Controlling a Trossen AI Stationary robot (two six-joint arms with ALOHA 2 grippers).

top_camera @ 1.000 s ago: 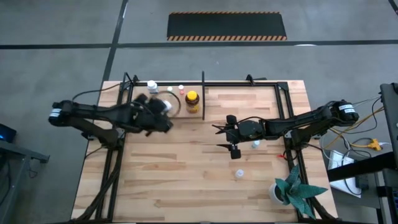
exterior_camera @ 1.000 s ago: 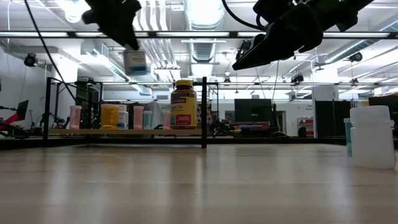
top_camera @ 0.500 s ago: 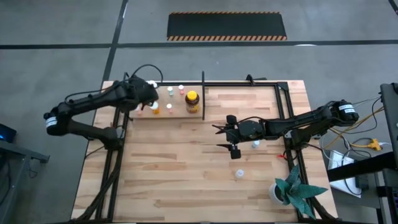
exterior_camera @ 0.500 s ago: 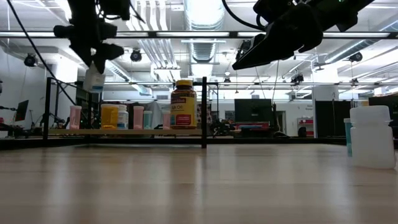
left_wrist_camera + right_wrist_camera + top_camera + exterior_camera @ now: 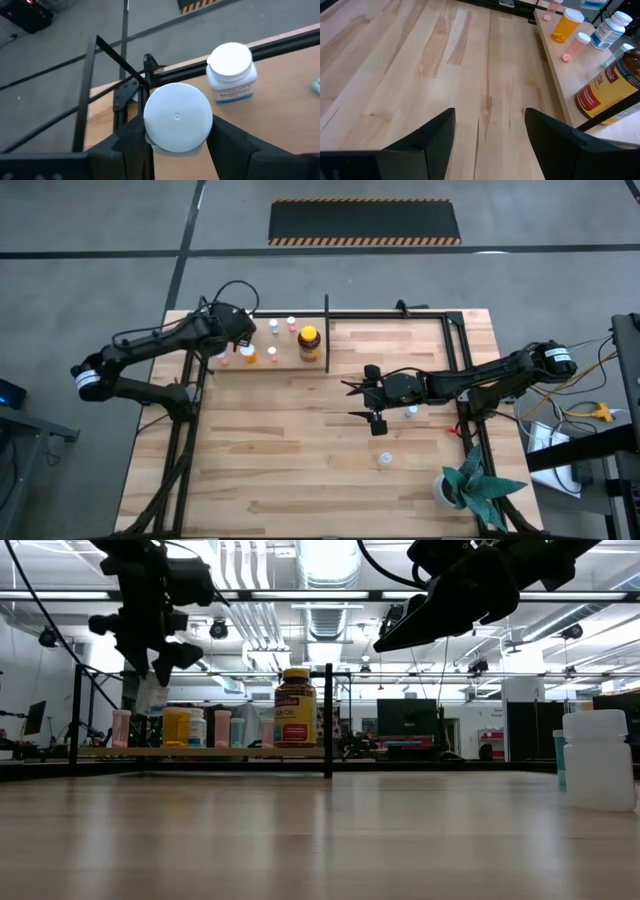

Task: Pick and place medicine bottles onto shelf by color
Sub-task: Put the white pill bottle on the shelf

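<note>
My left gripper point(image 5: 233, 332) is over the far left end of the shelf point(image 5: 283, 364), shut on a white bottle with a white cap point(image 5: 177, 117). In the low view this bottle point(image 5: 150, 696) hangs below the gripper point(image 5: 150, 652). Another white bottle point(image 5: 231, 72), several small pink, orange and pale bottles point(image 5: 248, 355) and the amber jar point(image 5: 309, 343) stand on the shelf board. My right gripper point(image 5: 356, 401) is open and empty above the table's middle point(image 5: 490, 145). A pale blue bottle point(image 5: 411, 412) and a small white one point(image 5: 385, 459) stand on the table. My left gripper pinches the white bottle between its two fingers, one on each side of the body just under the cap point(image 5: 156, 146). The fingers point(image 5: 227, 145) point down from above. The bottle stays upright below them, above the shelf board; the cap hides the exact place of contact.
The shelf's black divider post point(image 5: 327, 330) stands right of the amber jar point(image 5: 294, 708). A white pot with a green plant point(image 5: 468, 485) sits at the near right. A large white bottle point(image 5: 597, 760) stands close to the low camera. The black frame point(image 5: 117, 60) runs round the shelf's corner.
My left gripper has carried the white bottle from beside the amber jar toward the table's left and far edge, to the shelf's far left end, and has come down with it. The bottle stays held and upright.
</note>
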